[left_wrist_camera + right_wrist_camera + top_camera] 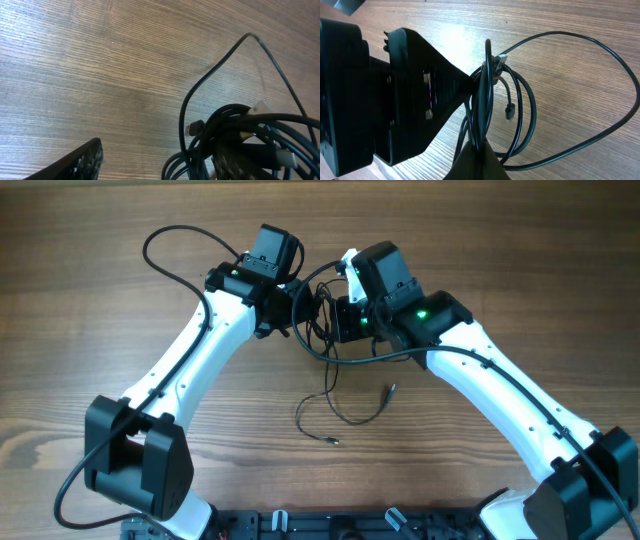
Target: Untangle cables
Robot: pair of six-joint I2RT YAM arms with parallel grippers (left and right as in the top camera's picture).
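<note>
The cables (235,117) are bunched in a dark knot of loops, held up off the wooden surface (100,75) between the two arms near the far middle of the overhead view. The right gripper (474,155) is clamped tight on the bundle: in its wrist view several strands run straight up out of its closed tips, then spread into wide loops to the right. A pale silvery plug (499,60) sits at the top of the pinched strands, and a small dark plug (509,111) hangs inside the loops.

The left gripper (295,305) faces the right one from just beside it, its jaws spread wide. In its wrist view one finger (85,160) shows at the lower left, well apart from the knot. The knot crowds the lower right, where it covers the other finger, so I cannot tell whether that finger touches the cables.

Below the knot, from overhead, two thin strands trail down onto the surface. One ends in a plug (390,392) to the right, the other in a tip (333,441) nearer the robot's base.
</note>
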